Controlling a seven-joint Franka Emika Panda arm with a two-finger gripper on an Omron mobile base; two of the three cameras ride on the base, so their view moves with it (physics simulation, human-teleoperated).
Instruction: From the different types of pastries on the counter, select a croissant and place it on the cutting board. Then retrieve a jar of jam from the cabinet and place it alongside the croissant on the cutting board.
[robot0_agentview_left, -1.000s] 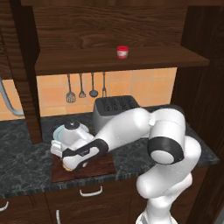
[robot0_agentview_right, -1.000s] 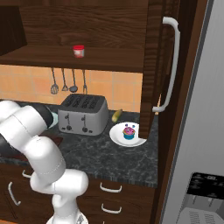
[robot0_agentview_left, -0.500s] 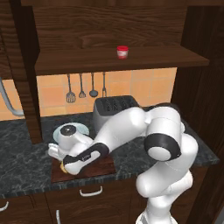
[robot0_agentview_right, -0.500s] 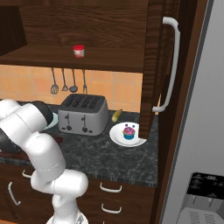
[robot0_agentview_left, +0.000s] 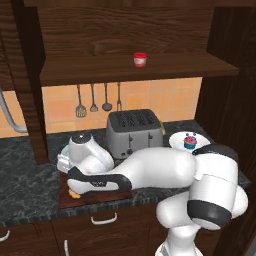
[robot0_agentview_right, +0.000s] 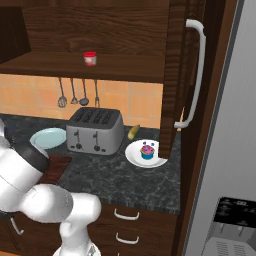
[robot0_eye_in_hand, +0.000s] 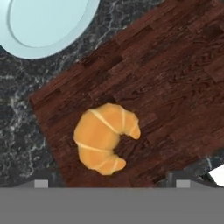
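The golden-brown croissant lies flat on the dark reddish-brown cutting board, near its corner. My gripper hovers just over it, open, with the two fingertips wide apart and nothing between them. From the left base view my gripper is low over the left end of the board, and a bit of the croissant peeks out beneath it. The jar of jam with its red lid stands on the cabinet shelf; it is the same jar of jam in the right base view.
A light blue plate sits beside the board. The silver toaster stands behind my arm. The cupcake rests on a white plate to the right. An open cabinet door with a white handle hangs at the right.
My arm has folded back, its elbow lower and further right, lifting the open hand up off the croissant on the cutting board. Jar and cupcake have not moved.
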